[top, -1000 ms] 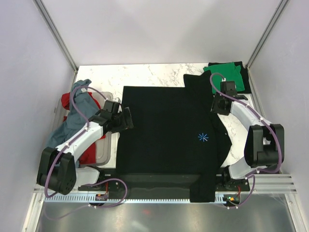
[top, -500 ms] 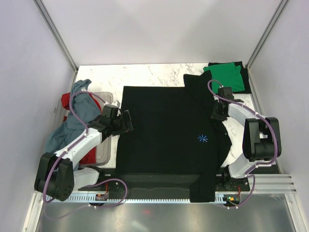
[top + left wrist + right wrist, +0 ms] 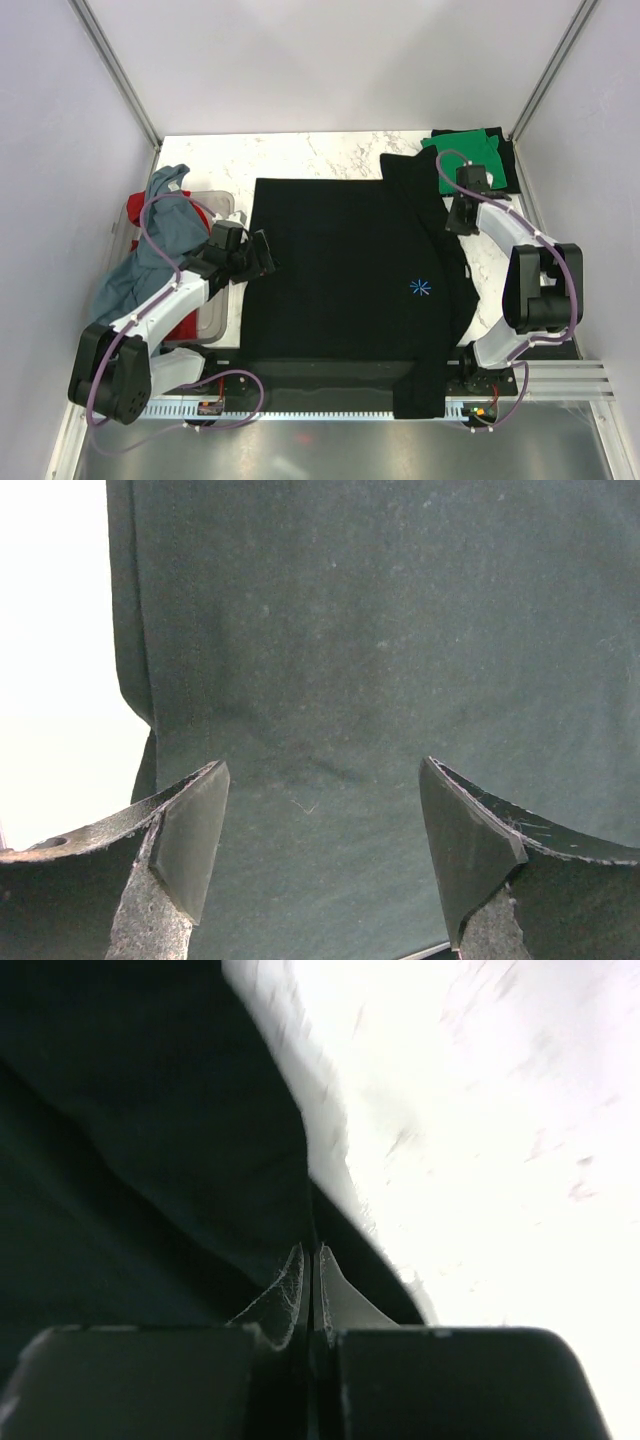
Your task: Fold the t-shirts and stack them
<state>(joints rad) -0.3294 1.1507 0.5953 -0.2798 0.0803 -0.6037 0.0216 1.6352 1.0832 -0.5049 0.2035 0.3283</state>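
- Our left claw (image 3: 322, 768) hangs released, jaws wide, with the black t-shirt (image 3: 350, 270) flat on the counter (image 3: 300, 155) right beneath it. The cloth's edge sits just beside 1 finger.
- Our right claw (image 3: 312, 1255) is clenched tight at that shirt's opposite edge, and cloth is pinched.
- Beyond the right claw lies the green t-shirt (image 3: 465, 155).
- Behind the left claw, the grey-blue t-shirt (image 3: 150, 250) and red t-shirt (image 3: 138, 208) drape the bin (image 3: 218, 318).

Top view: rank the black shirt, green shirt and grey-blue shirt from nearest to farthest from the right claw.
1. Black shirt: its right edge at the right claw.
2. Green shirt: far right corner.
3. Grey-blue shirt: far left.
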